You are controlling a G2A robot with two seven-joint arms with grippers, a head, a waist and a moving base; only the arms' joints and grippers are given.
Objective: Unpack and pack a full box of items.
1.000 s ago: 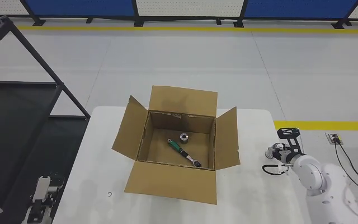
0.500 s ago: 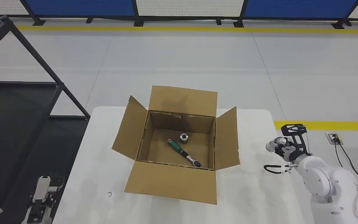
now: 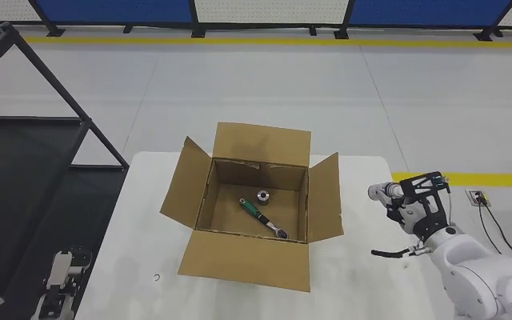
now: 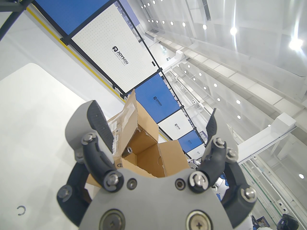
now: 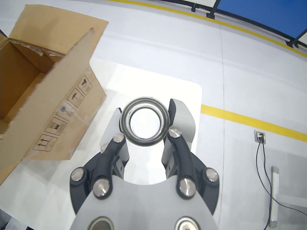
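Note:
An open cardboard box (image 3: 244, 260) stands mid-table with its flaps spread. On its floor lie a green-handled ratchet wrench (image 3: 262, 218) and a small metal cylinder (image 3: 262, 195). To the right of the box, above the table's right side, my right gripper (image 3: 382, 192) is shut on a metal cylinder (image 5: 144, 125), one finger on each side of it. My left gripper (image 4: 156, 125) is open with nothing between its fingers, and it points up toward the box (image 4: 144, 144) from low beside the table's front left corner (image 3: 60, 276).
The white table (image 3: 352, 272) has bare surface in front of and to the right of the box. A small C-shaped clip (image 3: 157, 278) lies near the front left. A black frame (image 3: 48, 72) stands to the left. A cable (image 5: 261, 168) runs over the floor at the right.
My right gripper has risen from the table's right edge with the metal cylinder, turned, and shifted toward the far side and slightly toward the box. The left arm has kept still.

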